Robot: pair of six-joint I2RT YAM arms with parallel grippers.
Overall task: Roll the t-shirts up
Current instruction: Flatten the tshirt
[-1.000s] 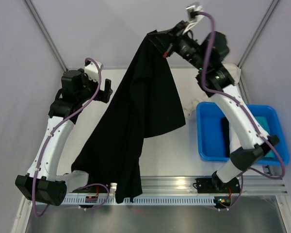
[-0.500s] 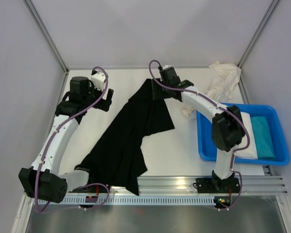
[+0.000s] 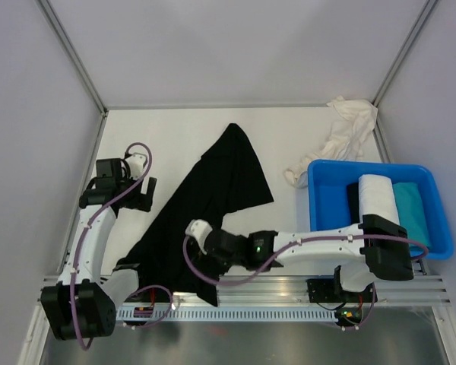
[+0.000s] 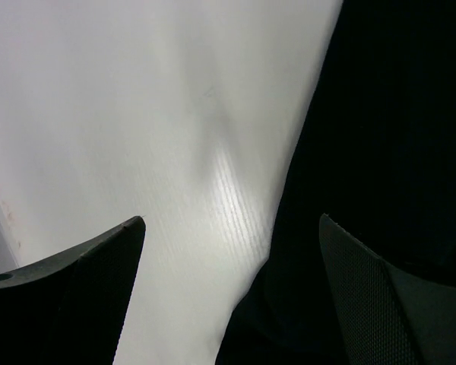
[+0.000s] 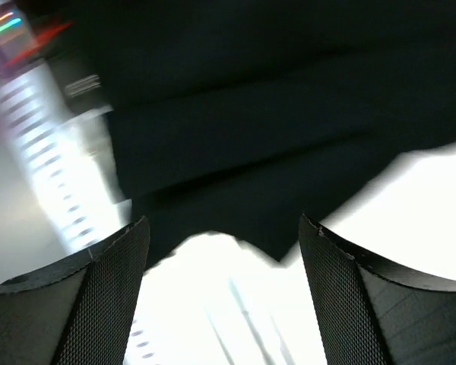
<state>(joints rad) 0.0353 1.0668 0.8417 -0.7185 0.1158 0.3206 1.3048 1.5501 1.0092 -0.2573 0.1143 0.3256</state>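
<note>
A black t-shirt (image 3: 220,190) lies spread in a long diagonal on the white table (image 3: 167,137), its lower end hanging over the front rail. My right gripper (image 3: 197,243) hovers low over the shirt's near end, open and holding nothing. In the right wrist view its jaws (image 5: 224,228) stand wide above the black hem (image 5: 251,152). My left gripper (image 3: 148,196) is open beside the shirt's left edge. The left wrist view shows the black cloth (image 4: 395,152) under the right finger and bare table under the left. A crumpled white t-shirt (image 3: 346,133) lies at the back right.
A blue bin (image 3: 313,205) at the right holds a rolled white shirt (image 3: 376,199) and a teal one (image 3: 412,209). The metal front rail (image 3: 289,287) runs along the near edge. Frame posts and grey walls close in the sides and back.
The right gripper opened and let the raised black shirt drop flat onto the table, then swung from the back down to the front edge. The left arm drew back toward the near left.
</note>
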